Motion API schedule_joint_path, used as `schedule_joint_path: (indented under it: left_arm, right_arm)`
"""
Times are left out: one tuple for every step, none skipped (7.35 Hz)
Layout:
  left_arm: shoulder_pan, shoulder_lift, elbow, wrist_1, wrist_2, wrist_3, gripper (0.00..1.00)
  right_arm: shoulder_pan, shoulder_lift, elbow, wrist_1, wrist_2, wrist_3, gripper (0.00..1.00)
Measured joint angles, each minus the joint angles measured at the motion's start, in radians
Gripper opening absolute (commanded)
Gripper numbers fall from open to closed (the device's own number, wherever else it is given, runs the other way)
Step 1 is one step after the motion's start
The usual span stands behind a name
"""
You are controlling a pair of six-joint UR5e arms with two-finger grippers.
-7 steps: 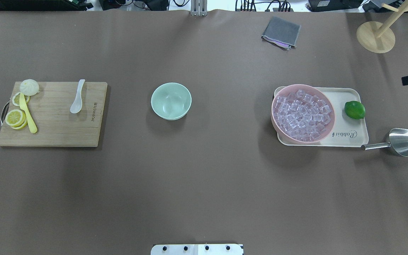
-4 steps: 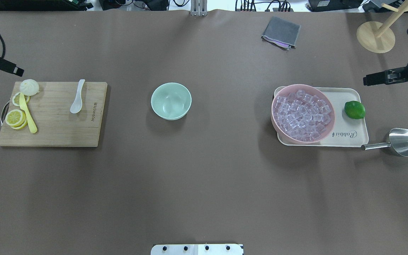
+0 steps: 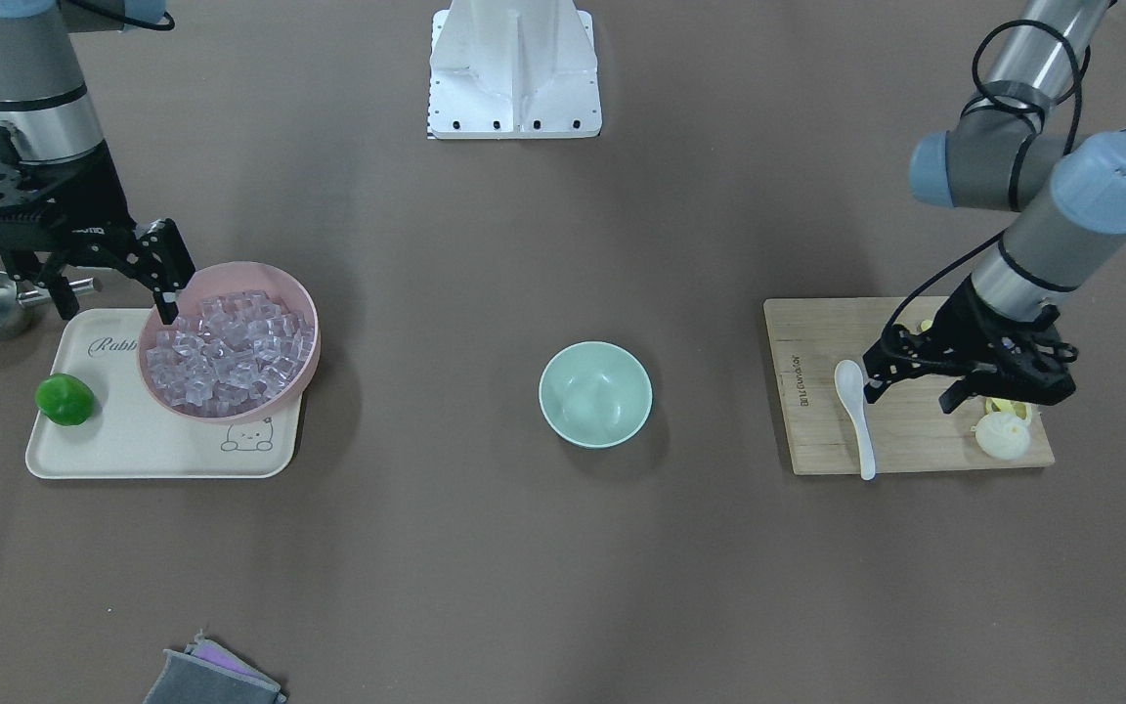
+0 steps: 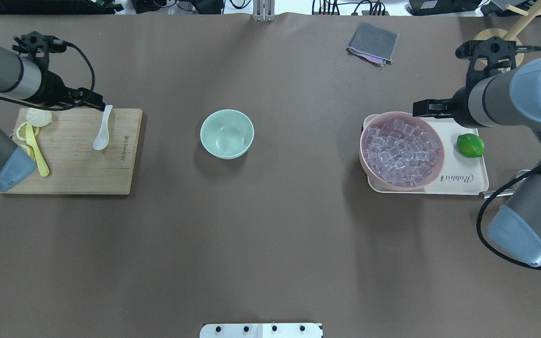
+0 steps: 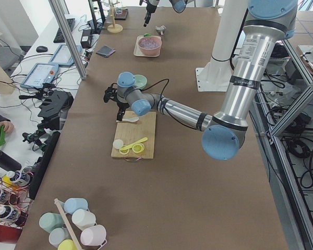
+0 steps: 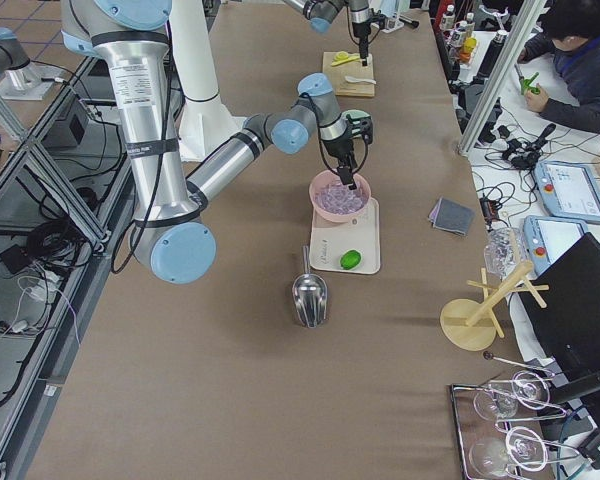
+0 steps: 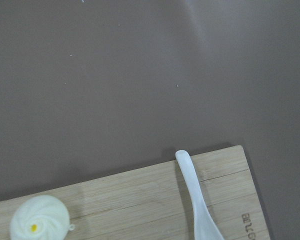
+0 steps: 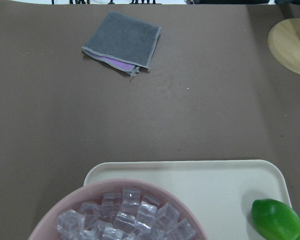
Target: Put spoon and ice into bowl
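Brown table (image 3: 563, 567), left gripper (image 3: 910, 396) near spoon (image 3: 856, 416)

Mounted on a white pedestal (image 3: 514, 68) with a row of small dark screws along its edge. Built, on either side of that pedestal, of brushed silver tubes with rounded blue-grey joint caps: left arm (image 3: 1042, 235), right arm (image 3: 30, 98). Looped with a thin black cable (image 3: 1003, 44) near each wrist. Tipped in matt black: left gripper (image 3: 907, 399) and right gripper (image 3: 113, 308), angular, with round holes in the bracket. Printed near the pedestal with lettering too small to read.
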Motion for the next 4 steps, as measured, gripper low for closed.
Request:
schedule_joint_path:
  left_arm:
    - [0.043, -0.017, 0.05, -0.053, 0.042, -0.03, 0.88]
    - [0.074, -0.027, 0.081, -0.084, 0.074, -0.043, 0.75]
    - [0.088, -0.027, 0.093, -0.107, 0.091, -0.048, 0.58]
    - [0.092, -0.022, 0.097, -0.126, 0.097, -0.048, 0.49]
  right_arm:
    - [-0.017, 0.006, 0.0, -0.003, -0.016, 0.02, 1.0]
    - [-0.026, 0.007, -0.001, -0.004, -0.027, 0.028, 1.0]
    - [-0.032, 0.007, -0.001, -0.005, -0.034, 0.03, 1.0]
    - [-0.034, 0.008, -0.001, -0.005, -0.037, 0.031, 1.0]
